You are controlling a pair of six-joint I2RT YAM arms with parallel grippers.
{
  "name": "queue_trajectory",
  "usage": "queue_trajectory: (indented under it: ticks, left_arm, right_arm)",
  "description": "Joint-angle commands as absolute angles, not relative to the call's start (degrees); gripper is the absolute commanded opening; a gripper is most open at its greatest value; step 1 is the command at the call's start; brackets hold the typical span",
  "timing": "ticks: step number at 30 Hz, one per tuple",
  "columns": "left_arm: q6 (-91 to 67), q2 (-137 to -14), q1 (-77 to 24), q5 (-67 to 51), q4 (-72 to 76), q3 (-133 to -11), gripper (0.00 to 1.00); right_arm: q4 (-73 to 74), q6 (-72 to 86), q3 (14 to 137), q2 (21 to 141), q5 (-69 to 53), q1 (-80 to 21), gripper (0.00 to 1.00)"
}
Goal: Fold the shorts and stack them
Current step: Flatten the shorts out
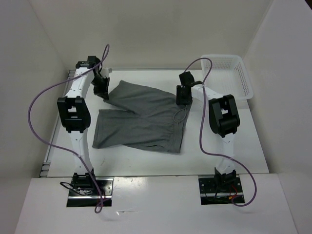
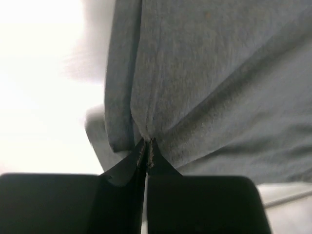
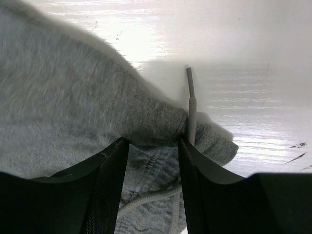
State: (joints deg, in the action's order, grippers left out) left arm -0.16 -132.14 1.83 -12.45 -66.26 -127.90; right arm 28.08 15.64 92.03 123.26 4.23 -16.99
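Observation:
The grey shorts (image 1: 141,119) lie spread on the white table, waistband to the right and legs to the left. My left gripper (image 1: 104,91) is at the far leg hem. In the left wrist view it (image 2: 146,144) is shut on a pinch of the grey shorts (image 2: 214,73), which hang stretched in front of it. My right gripper (image 1: 184,97) is at the far end of the waistband. In the right wrist view it (image 3: 151,140) is part open around the bunched waistband (image 3: 156,122), low at the table, with the drawstring (image 3: 190,92) draped over the roll.
A white plastic basket (image 1: 243,78) stands at the back right corner of the table (image 1: 234,146). White walls enclose the table on the left, back and right. Purple cables loop off both arms.

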Motion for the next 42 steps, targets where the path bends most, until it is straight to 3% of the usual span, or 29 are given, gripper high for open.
queue_trajectory:
  ticks: [1,4,9,13,18,24,31,42]
  left_arm:
    - [0.00,-123.59,1.14,-6.08,-57.42,-109.43,0.01]
    - [0.00,-121.73,1.14,-3.96,-53.17,-100.84,0.08]
    - [0.00,-122.96,2.20,-3.96,-48.88,-99.76,0.45]
    - [0.00,-122.96,3.25,-3.95,-46.94,-104.13,0.54]
    - [0.00,-126.72,1.85,-8.96,-45.44,-118.36,0.59]
    - [0.00,-142.27,-0.62,-9.49,-47.89,-142.61,0.63]
    - [0.00,-164.50,-1.67,-10.02,-62.30,-176.71,0.70]
    - [0.00,-167.60,-2.20,-11.07,-62.84,-178.24,0.72]
  right_arm:
    - [27.60,16.00,93.69,125.77,4.22,-16.96,0.51]
    - [26.98,15.47,93.69,125.77,3.08,-18.19,0.52]
    - [26.98,14.41,94.92,126.30,0.45,-18.72,0.57]
    - [26.46,13.89,95.45,120.35,-0.53,-18.72,0.60]
    - [25.93,12.57,94.22,115.31,3.51,-18.72,0.63]
    - [30.85,12.65,99.40,120.66,7.65,-18.11,0.71]
    - [32.87,12.58,99.23,122.52,5.81,-15.38,0.76]
    - [31.82,10.81,94.83,124.18,-0.17,-15.38,0.78]
